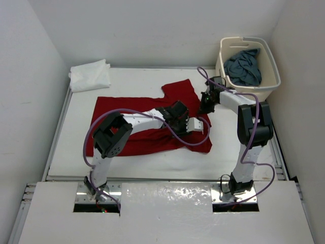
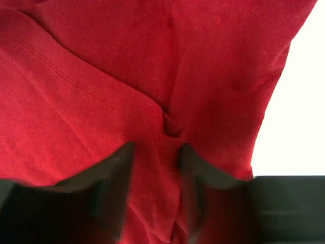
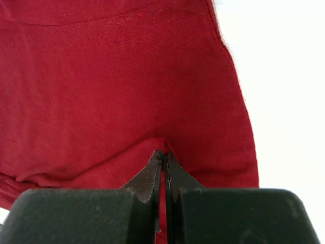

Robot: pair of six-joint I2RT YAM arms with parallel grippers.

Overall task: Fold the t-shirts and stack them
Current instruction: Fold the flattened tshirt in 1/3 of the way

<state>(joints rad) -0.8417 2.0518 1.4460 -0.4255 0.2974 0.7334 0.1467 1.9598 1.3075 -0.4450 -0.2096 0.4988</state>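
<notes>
The bright red t-shirt (image 1: 137,109) lies spread across the middle of the table. My left gripper (image 1: 202,126) is over its right part. In the left wrist view the fingers (image 2: 122,168) are still apart, closing around a raised fold of the red t-shirt (image 2: 101,76). My right gripper (image 1: 206,107) is at the shirt's far right edge. In the right wrist view its jaws are shut on a pinched edge of the red t-shirt (image 3: 117,76), with the gripper (image 3: 163,155) lifting it into a small peak. The white t-shirt (image 1: 89,75) lies folded at the back left. The slate blue-grey t-shirt (image 1: 244,66) is in the basket.
The cream laundry basket (image 1: 271,76) stands at the back right corner, just beyond my right arm. The table has raised edges on the left (image 1: 57,129) and right. Purple cables loop over both arms.
</notes>
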